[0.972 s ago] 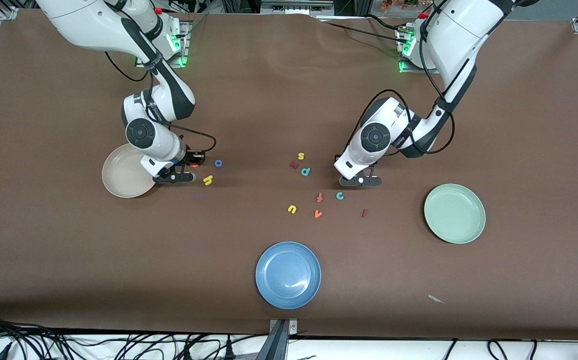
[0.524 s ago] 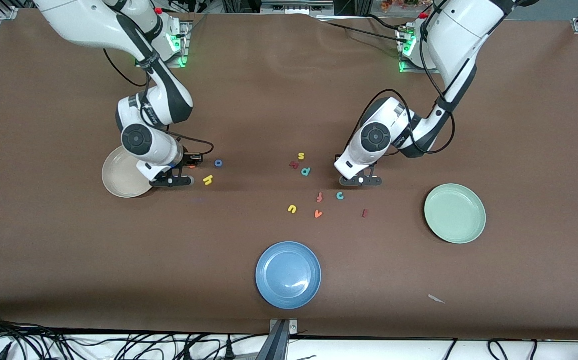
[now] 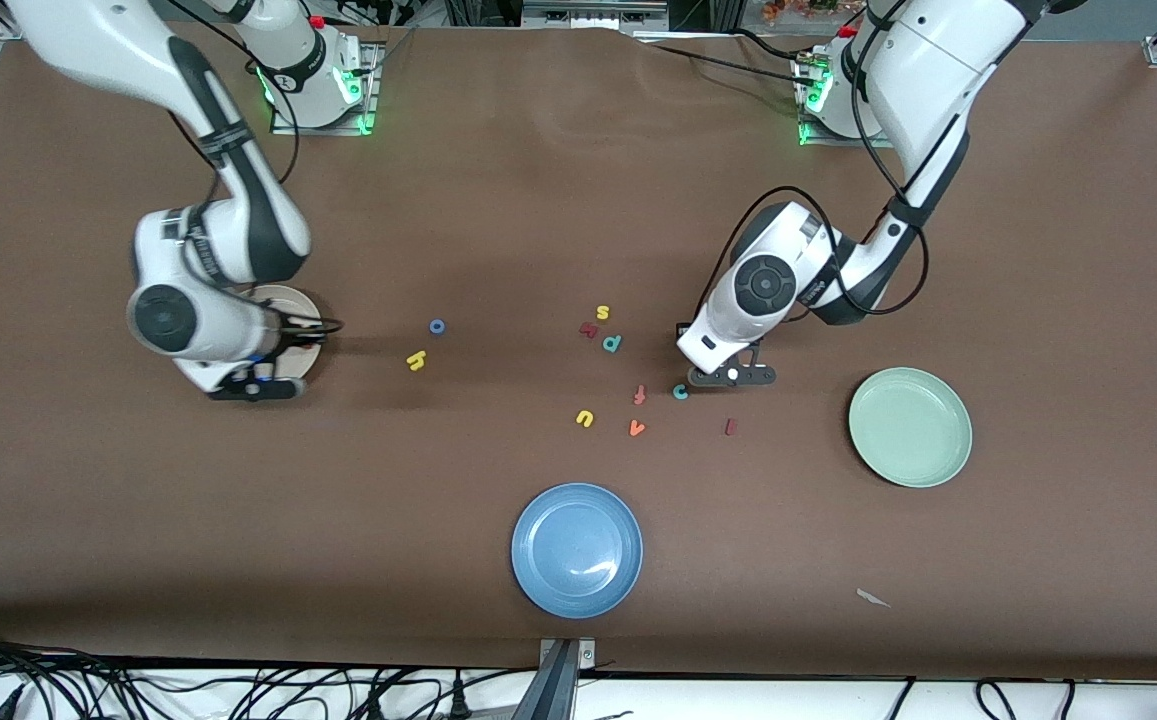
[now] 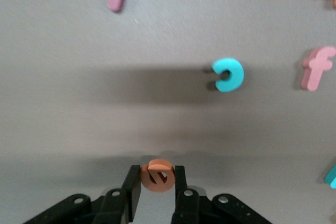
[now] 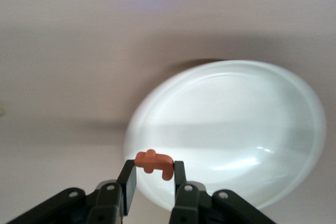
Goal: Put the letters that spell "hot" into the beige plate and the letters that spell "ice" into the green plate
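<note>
Both arms are mid-delivery, each with one letter in hand. The right gripper [image 5: 152, 182] pinches the orange t [image 5: 154, 163] between its fingers and hangs over the beige plate [image 5: 231, 124], which lies toward the right arm's end of the table; judged from the wrist view, the letter sits above the plate's rim, so the next move calls for carrying it a little further in over the bowl before letting go. The left gripper [image 4: 157, 192] pinches the orange e [image 4: 156, 176] and is low over the table, just beside the teal c [image 3: 680, 392]; its next move calls for a lift and a carry toward the green plate [image 3: 910, 427], which holds nothing yet and lies well apart, at the left arm's end.

The yellow h [image 3: 416, 360] and the blue o [image 3: 437, 326] wait on the table near the beige plate. The dark red i [image 3: 729, 427] lies between the c and the green plate. Other letters cluster near the c.

The surface is a brown mat over the table [image 3: 538, 180], flat and matte. A blue plate [image 3: 577, 549] sits nearest the front camera, and cables trail along that edge
</note>
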Robot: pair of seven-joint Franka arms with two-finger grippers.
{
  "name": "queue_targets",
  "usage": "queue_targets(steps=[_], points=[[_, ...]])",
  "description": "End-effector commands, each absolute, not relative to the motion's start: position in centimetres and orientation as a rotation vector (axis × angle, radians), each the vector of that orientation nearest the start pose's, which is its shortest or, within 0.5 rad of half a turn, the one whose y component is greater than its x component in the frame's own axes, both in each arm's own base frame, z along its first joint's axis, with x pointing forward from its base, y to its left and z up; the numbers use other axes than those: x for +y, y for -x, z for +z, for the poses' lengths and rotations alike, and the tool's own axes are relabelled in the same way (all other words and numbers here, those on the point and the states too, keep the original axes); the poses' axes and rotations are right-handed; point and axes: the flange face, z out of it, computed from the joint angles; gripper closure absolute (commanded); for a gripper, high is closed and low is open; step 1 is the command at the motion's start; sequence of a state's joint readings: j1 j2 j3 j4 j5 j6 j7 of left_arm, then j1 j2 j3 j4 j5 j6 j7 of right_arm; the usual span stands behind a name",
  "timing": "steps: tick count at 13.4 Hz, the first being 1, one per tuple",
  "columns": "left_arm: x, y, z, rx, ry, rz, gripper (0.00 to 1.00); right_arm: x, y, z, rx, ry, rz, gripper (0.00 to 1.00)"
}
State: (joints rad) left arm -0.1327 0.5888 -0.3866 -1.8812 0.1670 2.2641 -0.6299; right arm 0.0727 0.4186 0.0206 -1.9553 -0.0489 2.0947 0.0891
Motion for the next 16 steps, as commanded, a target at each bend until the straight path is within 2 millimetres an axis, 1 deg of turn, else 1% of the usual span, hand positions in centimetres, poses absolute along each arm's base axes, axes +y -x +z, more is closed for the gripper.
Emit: queue_targets(steps=[1,2,3,5,6,7,8,9,10,11,13,15,16], points=[[-27.6,-56.8,22.9,0.002,3.113,0.317,0.76,0.9,-58.7,24.1,-0.103,3.196,0.442,0.66],[-26.4,-57.6,23.4,0.024,3.114,0.323,0.77,-0.4,-58.8,23.3,-0.114,3.204,0.446,0.66],[-24.6,-58.4,23.6,0.044,3.115,0.315,0.78,-1.0,-58.7,22.3,-0.11,3.201,0.459,0.65],[-21.6,-59.6,23.8,0.086,3.124,0.308,0.81,-1.4,-58.5,21.3,-0.102,3.197,0.482,0.65],[-20.0,-60.2,23.8,0.083,3.123,0.308,0.83,-1.5,-58.5,20.9,-0.101,3.197,0.48,0.63],[-18.7,-60.6,23.8,0.086,3.121,0.302,0.83,-1.6,-58.6,20.8,-0.099,3.198,0.477,0.5],[-17.1,-61.2,24.6,0.053,3.121,0.28,0.84,-1.6,-58.7,20.9,-0.085,3.195,0.467,0.18],[-15.7,-61.6,24.9,0.015,3.122,0.273,0.85,-1.6,-58.8,21.3,-0.055,3.196,0.455,0.07],[-15.0,-61.6,24.8,-0.004,3.119,0.284,0.88,-1.3,-59.0,22.0,-0.035,3.197,0.447,0.02],[-13.9,-61.9,24.7,-0.031,3.109,0.286,0.91,-0.5,-59.2,23.0,-0.011,3.201,0.432,0.02],[-11.1,-62.4,25.1,-0.083,3.105,0.28,0.91,3.0,-59.1,24.8,-0.029,3.193,0.416,0.02],[-8.7,-62.7,25.0,-0.05,3.083,0.285,0.9,4.6,-59.1,25.3,-0.016,3.183,0.398,0.02],[-7.3,-62.9,25.0,-0.053,3.064,0.274,0.9,6.0,-59.0,25.3,0.023,3.168,0.395,0.02]])
